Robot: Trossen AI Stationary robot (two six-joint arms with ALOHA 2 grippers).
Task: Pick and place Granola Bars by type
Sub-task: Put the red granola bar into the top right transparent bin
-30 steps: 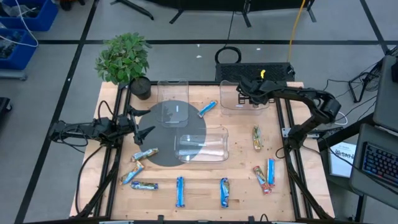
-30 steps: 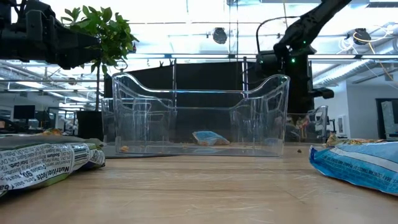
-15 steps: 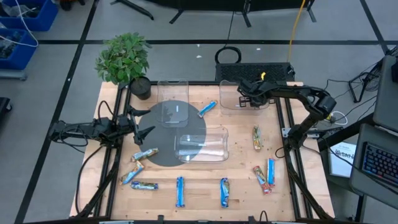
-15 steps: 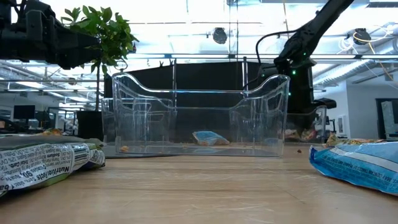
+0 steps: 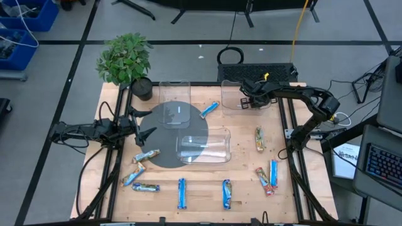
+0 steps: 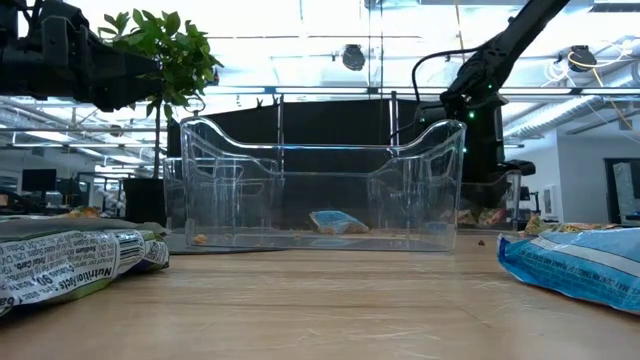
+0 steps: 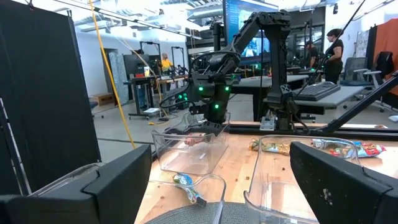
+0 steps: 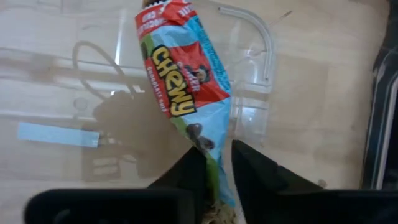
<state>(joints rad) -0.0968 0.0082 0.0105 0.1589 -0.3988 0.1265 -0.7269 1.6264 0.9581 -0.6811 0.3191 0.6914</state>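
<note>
My right gripper [image 5: 247, 100] hangs over the far-right clear bin [image 5: 233, 94] and is opening around a red, green and blue granola bar [image 8: 177, 81]. The left wrist view shows that bar [image 7: 198, 139] below the gripper, inside the bin walls. My left gripper [image 5: 142, 133] waits open at the table's left side, beside the dark round mat [image 5: 164, 135]. Several more bars lie flat on the wood: a blue one [image 5: 210, 110], a tan-gold one [image 5: 146, 155], blue ones [image 5: 181, 193] and multicolour ones [image 5: 259, 139]. My right gripper loosens its two fingers around the bar's one end [image 8: 208, 152], coming from above and pointing down. The rest of the wrapper reaches past the fingertips toward the bin's floor. I cannot tell whether its free end touches the floor.
A second clear bin [image 5: 174, 93] stands at the far middle and a third [image 5: 204, 145] in the centre, partly on the mat. A potted plant [image 5: 125, 59] sits at the far left corner. Bare wood lies between the centre bin and the near row of bars.
My right gripper, now opening around the bar, came down a little over the far-right bin, then held still. Nothing else has moved.
</note>
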